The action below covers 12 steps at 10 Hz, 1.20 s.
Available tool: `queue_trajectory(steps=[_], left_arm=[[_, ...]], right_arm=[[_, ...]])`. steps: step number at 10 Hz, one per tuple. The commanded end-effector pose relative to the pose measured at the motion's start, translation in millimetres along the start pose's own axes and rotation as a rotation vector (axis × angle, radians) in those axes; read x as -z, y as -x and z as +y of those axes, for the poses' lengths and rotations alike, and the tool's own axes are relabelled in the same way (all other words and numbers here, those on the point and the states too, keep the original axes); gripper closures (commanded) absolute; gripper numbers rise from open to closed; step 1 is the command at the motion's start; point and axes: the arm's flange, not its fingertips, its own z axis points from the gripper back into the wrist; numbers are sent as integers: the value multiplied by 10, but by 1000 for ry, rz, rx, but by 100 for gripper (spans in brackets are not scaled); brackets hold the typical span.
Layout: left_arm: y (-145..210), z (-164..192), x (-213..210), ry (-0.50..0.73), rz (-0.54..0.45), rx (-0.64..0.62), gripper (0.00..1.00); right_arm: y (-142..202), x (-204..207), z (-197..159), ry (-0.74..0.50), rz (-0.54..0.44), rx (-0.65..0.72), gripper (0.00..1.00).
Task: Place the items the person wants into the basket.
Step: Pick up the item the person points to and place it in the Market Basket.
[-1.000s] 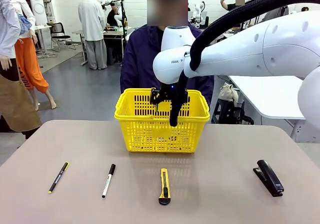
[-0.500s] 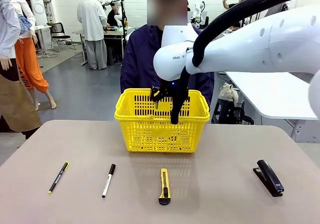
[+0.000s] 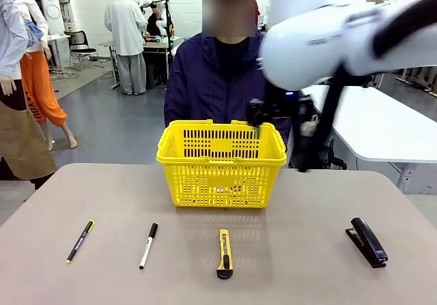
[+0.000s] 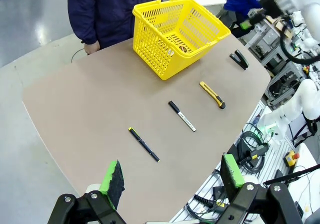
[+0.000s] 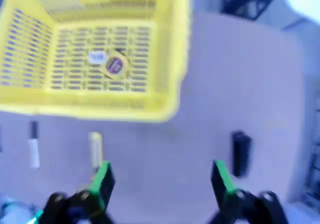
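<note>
Left pincer [image 4: 172,174] and right pincer [image 5: 162,179] both gape, released. The tape measure [image 5: 114,65] lies inside the basket [image 5: 100,111]; its round label is too blurred to read.

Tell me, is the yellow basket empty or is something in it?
Not empty: the right wrist view, though blurred, shows a small round dark-and-yellow item lying on the floor of the basket.

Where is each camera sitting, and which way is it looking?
Front view: sits between the arms on the robot's side, faces across the table at the person behind the yellow basket; the blurred right arm shows.
Left wrist view: high up, looks down across the table towards the basket; the open left gripper shows.
Right wrist view: above the table, looks down into the basket; the open right gripper shows.
All three share the basket and the utility knife.
</note>
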Motion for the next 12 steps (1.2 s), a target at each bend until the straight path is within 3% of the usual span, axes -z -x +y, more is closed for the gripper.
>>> queue_trajectory(steps=[1,2,5,7,12], left_arm=[[12,2,-15,10,-12,20,0],[12,2,-15,10,-12,20,0],[12,2,-15,10,-12,20,0],[12,2,-15,10,-12,20,0],[12,2,-15,10,-12,20,0]], right_arm=[[645,-103,-640,-26,-14,24,0],[844,-46,-907,-40,2,28,0],[1003,177,-1188,-67,22,6,0],[981,340,-1243,-52,44,-9,0],[1065,190,-1228,-30,35,18,0]])
